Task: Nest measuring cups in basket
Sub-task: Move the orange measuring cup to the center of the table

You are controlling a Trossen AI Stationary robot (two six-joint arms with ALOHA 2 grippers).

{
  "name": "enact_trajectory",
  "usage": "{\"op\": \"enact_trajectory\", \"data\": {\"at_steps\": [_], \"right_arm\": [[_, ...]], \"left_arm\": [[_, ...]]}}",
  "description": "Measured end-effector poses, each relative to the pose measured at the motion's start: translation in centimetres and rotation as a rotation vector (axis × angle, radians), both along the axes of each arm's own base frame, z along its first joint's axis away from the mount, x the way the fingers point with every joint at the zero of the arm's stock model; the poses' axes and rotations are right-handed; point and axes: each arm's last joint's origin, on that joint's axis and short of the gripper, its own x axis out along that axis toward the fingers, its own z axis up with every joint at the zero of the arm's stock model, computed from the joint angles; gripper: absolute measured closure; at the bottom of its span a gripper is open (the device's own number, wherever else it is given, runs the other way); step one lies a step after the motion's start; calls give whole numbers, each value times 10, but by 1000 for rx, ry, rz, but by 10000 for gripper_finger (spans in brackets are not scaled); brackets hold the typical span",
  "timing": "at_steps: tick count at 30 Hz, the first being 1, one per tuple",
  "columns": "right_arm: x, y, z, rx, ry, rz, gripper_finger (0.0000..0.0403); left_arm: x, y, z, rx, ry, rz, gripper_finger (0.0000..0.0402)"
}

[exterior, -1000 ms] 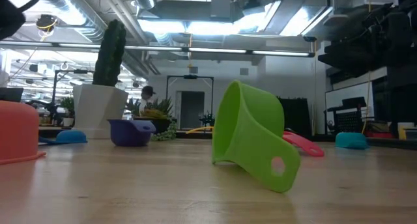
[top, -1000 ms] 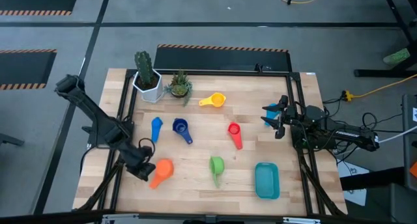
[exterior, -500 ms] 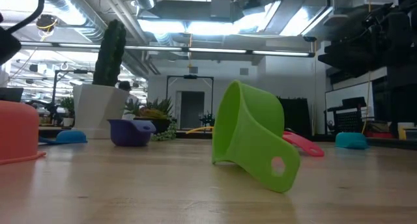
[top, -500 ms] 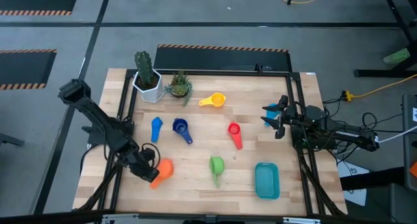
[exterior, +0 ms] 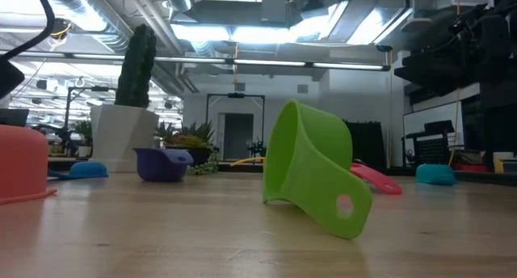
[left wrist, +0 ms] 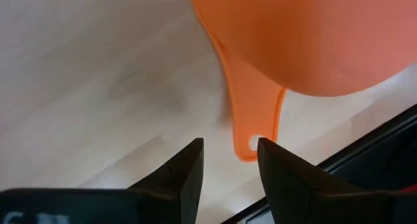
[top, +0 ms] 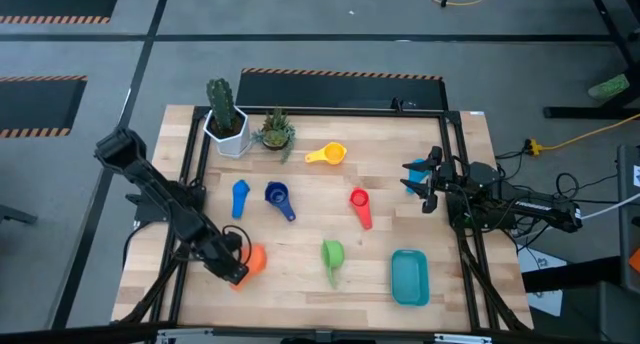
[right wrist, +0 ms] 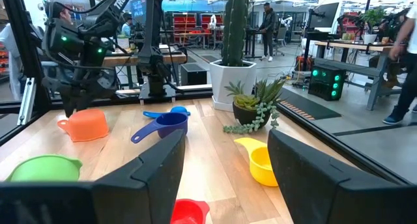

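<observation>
Task barely begun, by the look of it: the teal basket [top: 409,276] sits w/ nothing in it at the near right of the bench [top: 390,149], and all seven cups are loose on the wood, none nested.

Where they lie, high view:
- yellow cup [top: 327,155] near the far edge, by the small succulent [top: 273,131] and the white cactus pot [top: 228,135]
- light blue cup [top: 240,198] and dark blue cup [top: 279,199] side by side, mid-left
- red cup [top: 360,207] mid-right
- another blue cup at the right edge, by the right tool
- green cup [top: 332,259] near front, tipped on its side w/ handle toward the low camera
- orange cup [top: 254,259] front left, mouth down

Left tool [top: 229,269] is low over the orange cup, just beside it. Wrist view shows its fingers [left wrist: 184,173] parted, the cup's handle reaching toward the gap but not between them, no contact visible. So nothing held yet; looks like a lineup for a handle pick.

Right tool [top: 421,185] waits at the right edge of the bench, right by a blue cup; jaws partway open, nothing in them.

Left to do, as I judge it: grasp orange, carry it across to the basket, then bring the other six and stack them inside each other. Basket is at the far side from the left arm, so the orange cup has a long haul.
</observation>
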Motion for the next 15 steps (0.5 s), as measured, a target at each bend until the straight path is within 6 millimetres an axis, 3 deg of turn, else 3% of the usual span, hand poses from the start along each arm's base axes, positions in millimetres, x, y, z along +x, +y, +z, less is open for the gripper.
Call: {"op": "enact_trajectory", "data": {"at_steps": [15], "right_arm": [[0, 0, 0, 3, 0, 0, 178]], "left_arm": [[12, -16, -22, -34, -22, -31, 264]]}}
